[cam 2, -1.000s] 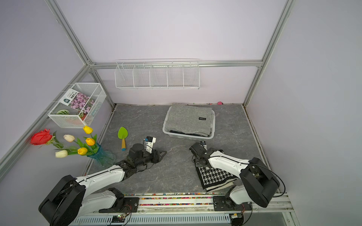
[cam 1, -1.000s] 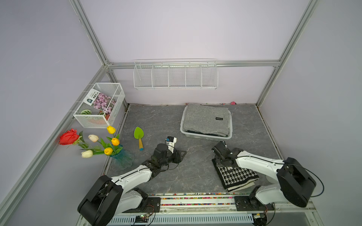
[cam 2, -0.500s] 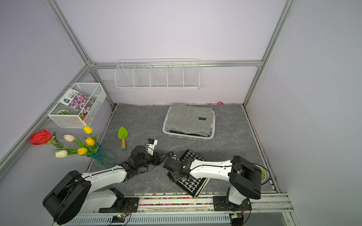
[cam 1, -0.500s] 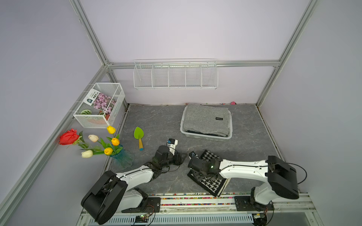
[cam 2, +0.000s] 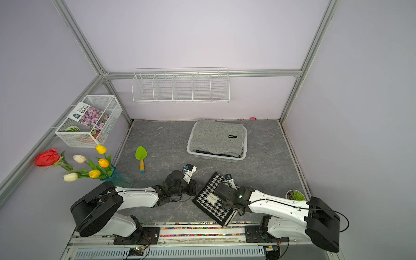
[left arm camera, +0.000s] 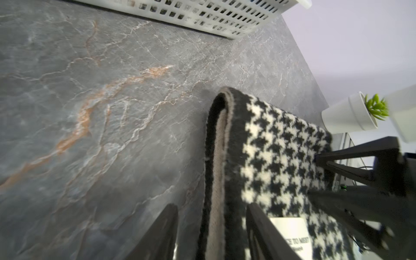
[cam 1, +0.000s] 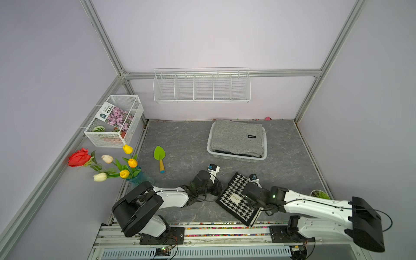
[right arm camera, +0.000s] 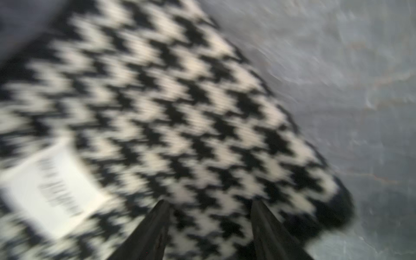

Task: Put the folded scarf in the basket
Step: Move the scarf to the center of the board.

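Top views: a folded black-and-white houndstooth scarf [cam 1: 229,191] is laid flat and askew on the dark marbled table [cam 1: 180,139]. It is near the front, with its near corner brought up to the table's front edge. The white perforated basket [cam 1: 236,158] is set further back, well apart from the scarf, and is filled to its rim by a folded grey cloth [cam 1: 236,137]. A stretch of bare tabletop is seen between scarf and basket.

The left gripper [cam 1: 216,191] is placed at the scarf's left edge. In the left wrist view its jaws are seen standing apart, with the scarf's folded edge between them and a gap shown on the table side. The right gripper [right arm camera: 209,202] is held over the scarf's right part. Its own view is blurred, but two parted fingers are seen with the pattern between them; contact cannot be told.

A green trowel [cam 1: 159,157] is laid left of the open stretch. A vase of tulips [cam 1: 135,179] is stood at the table's left edge. A potted succulent [cam 1: 319,194] is partly hidden behind the right arm [cam 1: 315,203]. A wire bin [cam 1: 105,137] and a wire rack [cam 1: 201,90] are hung on the walls above the table.
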You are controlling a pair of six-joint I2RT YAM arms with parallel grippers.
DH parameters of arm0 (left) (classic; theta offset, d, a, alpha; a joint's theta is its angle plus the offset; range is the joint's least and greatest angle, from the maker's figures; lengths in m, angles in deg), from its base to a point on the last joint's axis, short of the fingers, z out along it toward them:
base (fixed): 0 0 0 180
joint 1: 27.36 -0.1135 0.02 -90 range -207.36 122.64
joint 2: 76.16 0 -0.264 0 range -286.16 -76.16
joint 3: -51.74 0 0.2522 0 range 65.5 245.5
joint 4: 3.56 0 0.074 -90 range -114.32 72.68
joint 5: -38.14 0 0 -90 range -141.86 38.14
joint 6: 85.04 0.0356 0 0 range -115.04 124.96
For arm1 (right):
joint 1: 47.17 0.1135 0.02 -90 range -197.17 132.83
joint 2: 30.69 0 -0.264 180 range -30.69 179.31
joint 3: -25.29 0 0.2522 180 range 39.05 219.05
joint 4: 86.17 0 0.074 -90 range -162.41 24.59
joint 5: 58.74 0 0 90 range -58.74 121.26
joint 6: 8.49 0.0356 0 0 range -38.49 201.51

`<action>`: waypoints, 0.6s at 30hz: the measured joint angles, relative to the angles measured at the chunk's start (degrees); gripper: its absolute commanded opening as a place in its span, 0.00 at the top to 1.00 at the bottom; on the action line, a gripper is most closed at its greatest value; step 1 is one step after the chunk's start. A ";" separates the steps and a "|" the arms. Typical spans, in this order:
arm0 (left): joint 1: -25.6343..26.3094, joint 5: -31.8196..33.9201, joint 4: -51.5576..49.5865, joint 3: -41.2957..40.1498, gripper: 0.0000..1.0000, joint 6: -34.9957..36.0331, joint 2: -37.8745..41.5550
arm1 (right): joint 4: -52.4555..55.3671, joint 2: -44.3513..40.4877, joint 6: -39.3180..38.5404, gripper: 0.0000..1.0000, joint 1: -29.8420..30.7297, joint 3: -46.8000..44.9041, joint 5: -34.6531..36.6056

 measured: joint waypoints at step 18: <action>-0.15 3.54 7.80 -4.81 0.48 -0.52 1.01 | -17.97 20.59 -15.74 0.48 -2.25 9.40 -1.14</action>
